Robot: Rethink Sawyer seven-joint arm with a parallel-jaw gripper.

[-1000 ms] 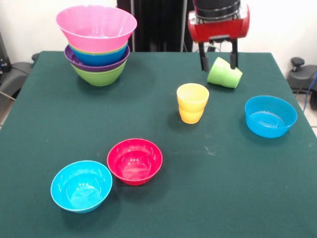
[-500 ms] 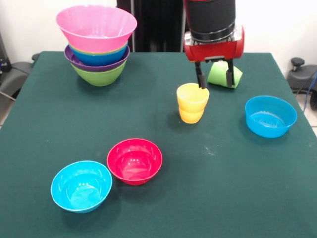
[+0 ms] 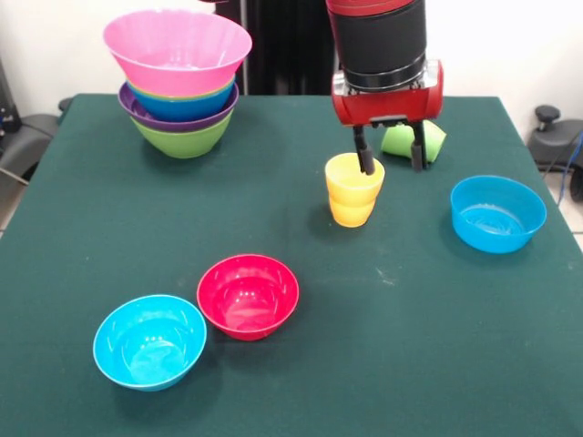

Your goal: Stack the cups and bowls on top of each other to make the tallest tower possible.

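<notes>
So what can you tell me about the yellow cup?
The yellow cup is small and yellow-orange, made of what looks like glossy plastic, with a wide mouth and a stepped, narrower lower part. It stands upright on the green table, mouth up, near the middle. The open gripper is right by it in the picture, though whether its fingers are still clear of the cup can't be made out. The green cup lies tipped over behind it, apart.

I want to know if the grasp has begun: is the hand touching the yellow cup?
Cannot tell. In the front view one finger of the hand overlaps the yellow cup at its rim, but this single view shows neither contact nor gap plainly.
</notes>
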